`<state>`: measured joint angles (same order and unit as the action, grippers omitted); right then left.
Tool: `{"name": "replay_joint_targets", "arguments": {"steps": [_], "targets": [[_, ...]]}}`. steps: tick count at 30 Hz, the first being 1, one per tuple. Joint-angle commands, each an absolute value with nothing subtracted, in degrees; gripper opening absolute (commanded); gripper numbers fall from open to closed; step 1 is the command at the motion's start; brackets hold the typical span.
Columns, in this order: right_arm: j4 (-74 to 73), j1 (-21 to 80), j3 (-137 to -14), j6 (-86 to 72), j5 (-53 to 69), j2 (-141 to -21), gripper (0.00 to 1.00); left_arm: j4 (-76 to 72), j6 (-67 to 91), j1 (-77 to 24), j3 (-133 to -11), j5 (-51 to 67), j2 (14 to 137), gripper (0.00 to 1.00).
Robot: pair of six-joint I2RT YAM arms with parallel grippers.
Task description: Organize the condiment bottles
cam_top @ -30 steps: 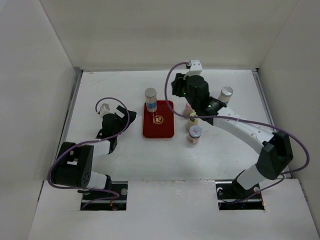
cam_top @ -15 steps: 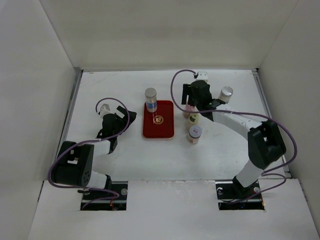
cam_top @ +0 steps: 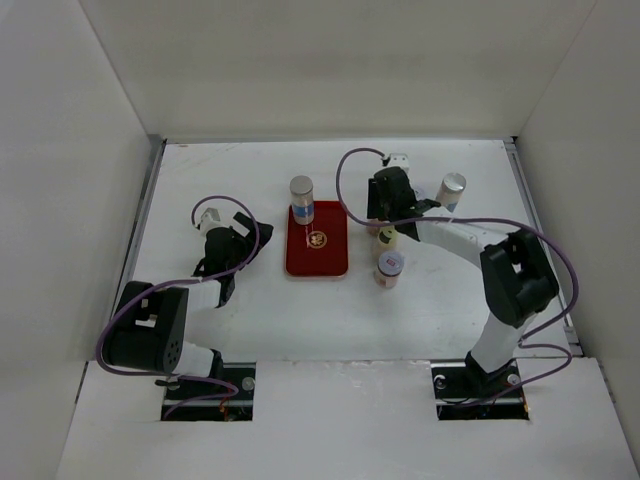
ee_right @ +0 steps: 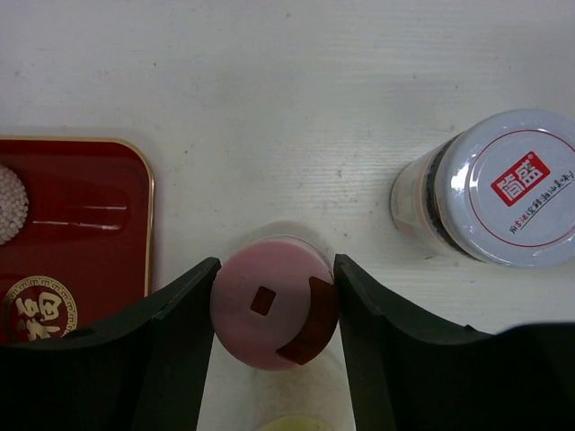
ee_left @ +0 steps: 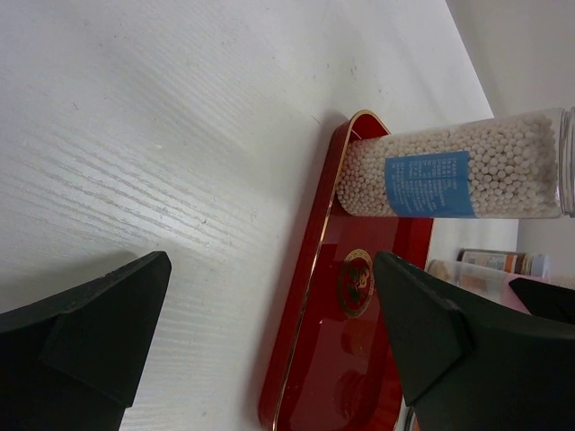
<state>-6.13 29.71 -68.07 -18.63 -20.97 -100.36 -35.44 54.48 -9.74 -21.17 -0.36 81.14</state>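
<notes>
Right gripper (ee_right: 276, 269) looks pinched snug on the pink-lidded jar (ee_right: 272, 305), lid filling its gap. Red tray (ee_right: 76, 224) just to its left. Pickup step, I reckon: next open the right gripper, then close it again. Left gripper (ee_left: 269, 265) gapes wide, empty.

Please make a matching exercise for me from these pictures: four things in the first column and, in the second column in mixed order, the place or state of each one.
Column one
1. tall clear jar of white beads with a blue label
2. small jar with a pink lid
3. small jar with a purplish-white lid
4. left end effector

Column two
a. open, holding nothing
b. standing on the flat red rectangular tray
c. between the fingers of the right end effector
d. untouched on the white table, nearest jar to the arm bases

Pairs: 1-b, 2-c, 3-d, 4-a
</notes>
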Motion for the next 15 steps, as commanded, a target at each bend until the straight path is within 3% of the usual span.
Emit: {"name": "replay_joint_targets", "arguments": {"steps": [1,9,15], "targets": [[-6.07,30.1,-71.37,-19.07,-21.27,-100.55,0.54,-38.5,54.76,-9.36,-21.09,0.26,80.95,1.0],[7.28,33.43,-68.91,-17.22,-22.86,-93.61,0.45,-38.5,54.76,-9.36,-21.09,0.26,80.95,1.0],[7.03,37.74,-74.26,-18.28,-18.28,-99.48,0.46,-38.5,54.84,-9.45,-21.27,0.44,81.3,1.0]]}}
